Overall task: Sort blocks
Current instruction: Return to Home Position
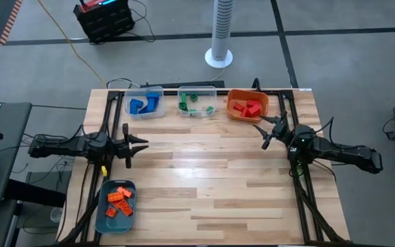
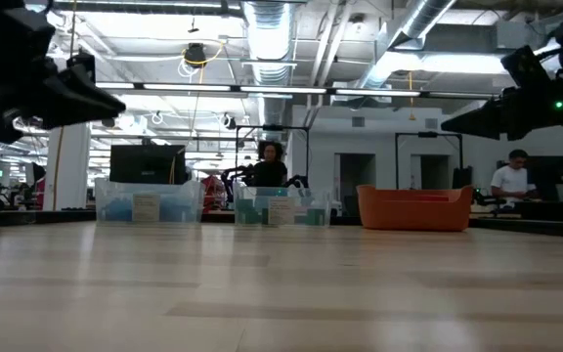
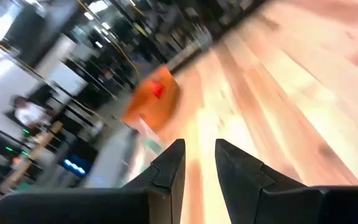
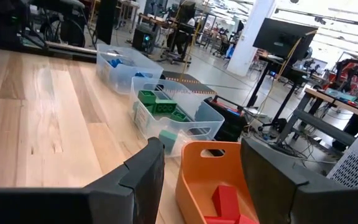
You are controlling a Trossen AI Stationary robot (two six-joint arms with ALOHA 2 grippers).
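Observation:
The blocks lie sorted by colour in bins. Blue blocks (image 1: 142, 104) fill a clear bin (image 1: 158, 110) and green blocks (image 1: 192, 100) a second clear bin (image 1: 208, 90). Red blocks (image 1: 247, 108) lie in an orange bin (image 1: 233, 96), all along the far edge. Orange blocks (image 1: 120, 199) lie in a teal bin (image 1: 105, 218) at the near left. My left gripper (image 1: 137, 145) hovers level over the table's left side, narrowly open with nothing between its fingers (image 3: 169, 163). My right gripper (image 1: 265, 130) hovers near the orange bin (image 4: 197, 174), partly open with nothing in it.
The broad middle of the wooden table (image 1: 211, 171) is bare planks between the two arms. Black frame rails run down both sides (image 1: 91, 171). Beyond the far edge stand a white tower fan (image 1: 221, 34) and a black crate (image 1: 105, 17). People sit in the room behind (image 2: 509, 181).

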